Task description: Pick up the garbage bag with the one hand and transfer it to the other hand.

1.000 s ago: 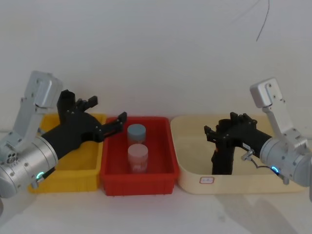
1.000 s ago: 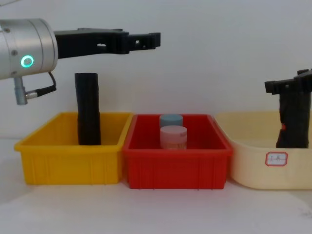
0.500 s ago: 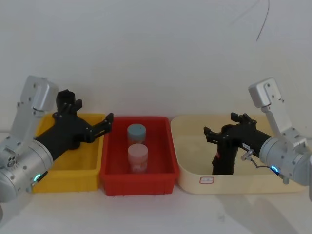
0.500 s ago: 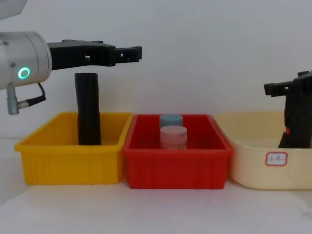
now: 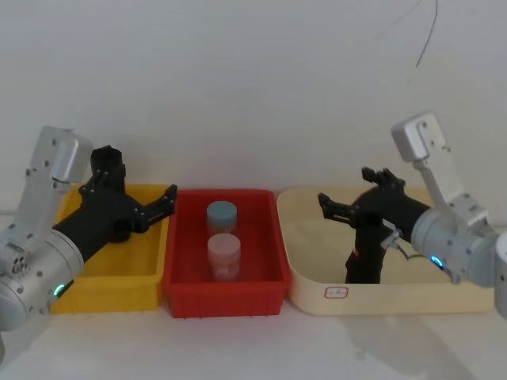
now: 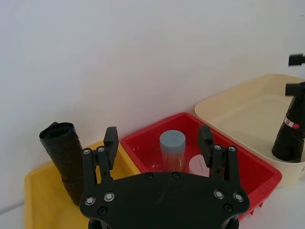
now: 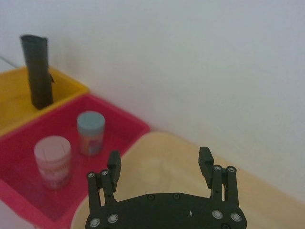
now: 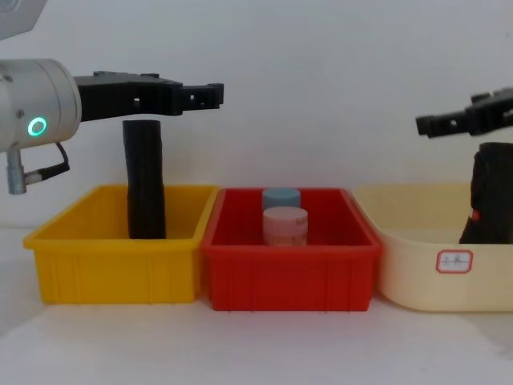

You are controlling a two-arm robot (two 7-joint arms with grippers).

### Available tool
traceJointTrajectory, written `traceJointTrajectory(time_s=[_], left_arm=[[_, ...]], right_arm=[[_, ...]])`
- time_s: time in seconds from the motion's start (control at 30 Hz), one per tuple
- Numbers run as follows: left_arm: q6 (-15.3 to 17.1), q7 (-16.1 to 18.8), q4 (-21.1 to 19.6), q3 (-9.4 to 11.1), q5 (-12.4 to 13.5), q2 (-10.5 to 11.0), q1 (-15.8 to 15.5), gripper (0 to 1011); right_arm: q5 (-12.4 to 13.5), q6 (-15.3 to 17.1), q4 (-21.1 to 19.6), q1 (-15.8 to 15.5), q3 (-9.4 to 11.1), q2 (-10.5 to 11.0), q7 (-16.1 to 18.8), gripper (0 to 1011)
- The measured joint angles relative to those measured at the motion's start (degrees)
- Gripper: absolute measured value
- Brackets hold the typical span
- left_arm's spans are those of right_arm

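Garbage bag [image 5: 363,263] is stood upright by cream bin's [image 5: 396,302] front wall; right gripper [image 5: 346,190] is held clear above, fingers apart. Left gripper [image 5: 141,184] is spread over yellow bin [image 5: 107,290].

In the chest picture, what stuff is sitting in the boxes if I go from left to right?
A slim black roll in the yellow bin → pink jar in the red bin → garbage bag in the cream tub.

Slim black roll [image 8: 145,180] stands in yellow bin [image 8: 112,269]; red bin [image 8: 288,277] holds two jars [image 8: 284,227], perhaps touching.
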Motion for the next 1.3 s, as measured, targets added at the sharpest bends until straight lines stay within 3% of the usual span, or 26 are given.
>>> traceJointTrajectory(time_s=[0.27,0.63,0.97,1.3], left_arm=[[0.09,0.45,0.00,-0.05,0.22,-0.03,0.11,1001],[0.18,0.73,0.00,-0.11,0.35,-0.09,0.16,1002],[0.19,0.82,0.00,-0.11,0.41,-0.10,0.20,1002],[0.19,0.88,0.00,-0.11,0.44,-0.10,0.21,1001]], right_arm=[[-2.01,0.82,-2.06,2.90,-2.35,-0.40,1.69,1000],[-3.72,5.45,-2.89,7.08,-6.52,-1.67,5.57,1000],[-4.78,8.89,0.82,10.12,-10.55,-4.23,8.95,1000],[-5.26,10.51,6.41,12.81,-13.05,-7.50,11.39,1000]])
